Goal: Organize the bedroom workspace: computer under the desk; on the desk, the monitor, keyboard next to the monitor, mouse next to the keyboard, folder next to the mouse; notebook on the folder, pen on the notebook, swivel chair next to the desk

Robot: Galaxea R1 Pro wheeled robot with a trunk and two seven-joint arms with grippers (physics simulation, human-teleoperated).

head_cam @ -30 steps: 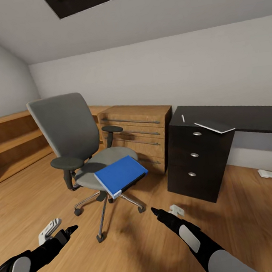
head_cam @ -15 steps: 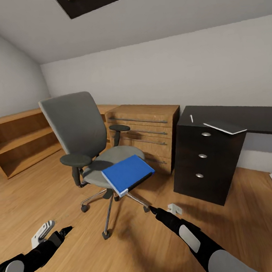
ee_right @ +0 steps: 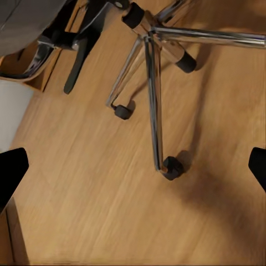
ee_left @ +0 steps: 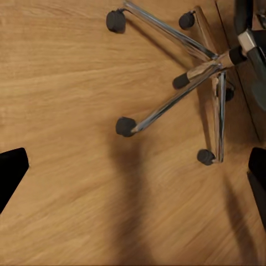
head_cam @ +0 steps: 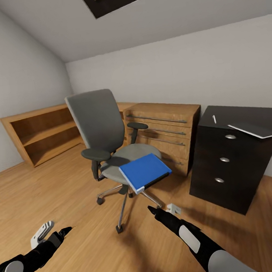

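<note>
Nearest, two glossy black arms reach over the warm, fine-grained plank floor [head_cam: 67, 202]: the left pincer [head_cam: 48, 233] at about seven o'clock and the right pincer [head_cam: 164, 210] at about five o'clock, each with black-tipped fingers. In the wrist views both pincers are spread wide, their dark fingertips at opposite edges of the picture with the chair's legs and casters and the floor between them. Just beyond, near the centre, stands the swivel chair [head_cam: 104, 131]: a chrome five-star base [ee_left: 188, 83] of slim shiny spokes ending in small black casters, a matte grey upholstered seat and tall rounded back, and curved black armrests. The folder [head_cam: 144, 171], a flat bright-blue rectangle with a dark spine and white page edges, lies on the front of the seat and overhangs its edge toward the robot. At about three o'clock is the desk [head_cam: 235, 163], a dark boxy three-drawer unit with round silver pulls and a glossy black surface. On that surface rests the notebook [head_cam: 252, 130], thin and dark with white edges, one corner jutting past the edge, and the pen [head_cam: 214, 119], a slim white stick, lies apart from it nearer the wall. Farther back, at twelve o'clock, sits a light-wood drawer cabinet [head_cam: 169, 132] with long metal bar handles, and at ten o'clock a low open wooden shelf [head_cam: 43, 133] against the plain white wall.
</note>
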